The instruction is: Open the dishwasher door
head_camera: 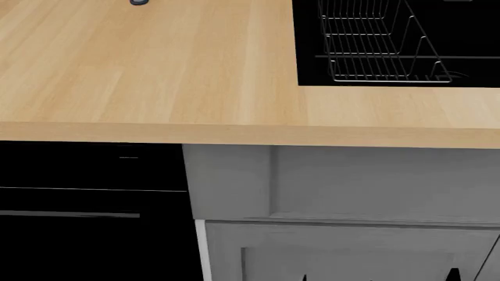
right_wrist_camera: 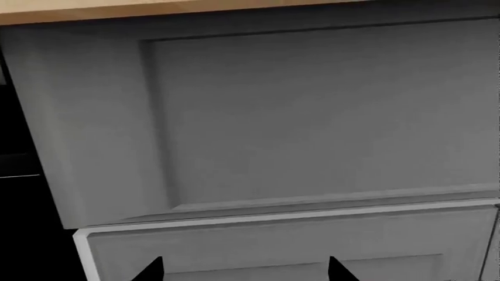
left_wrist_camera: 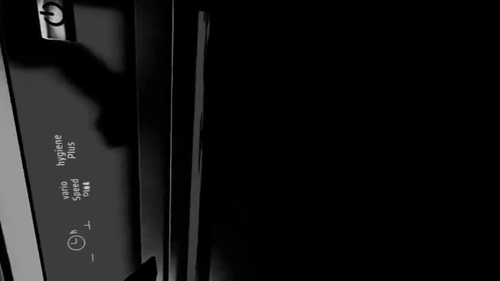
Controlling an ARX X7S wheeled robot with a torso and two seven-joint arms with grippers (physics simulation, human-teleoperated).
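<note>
Below the front edge of the wooden counter [head_camera: 149,70], toward its left corner: the dishwasher door [head_camera: 86,246], wide, flat, glossy black, shut flush. Beside it, under the counter's middle and right, grey cabinet fronts [head_camera: 352,181]; set into the back right corner, a black sink [head_camera: 469,35] holding a wire rack [head_camera: 383,44]. Across the door, a thin grey bar handle [head_camera: 70,215], horizontal, just below the narrow control strip [left_wrist_camera: 78,152] printed with white labels and a power button [left_wrist_camera: 53,14]. Likely a stiff, fairly heavy panel hinged low, smooth and slippery on the face, so best taken by the bar itself, near its middle, and pulled outward and down. Left gripper very close to the strip, only a dark sliver in its own camera: spread of fingers impossible to tell. Right gripper [right_wrist_camera: 245,272] facing the cabinet fronts, fingertips well apart, holding nothing.
</note>
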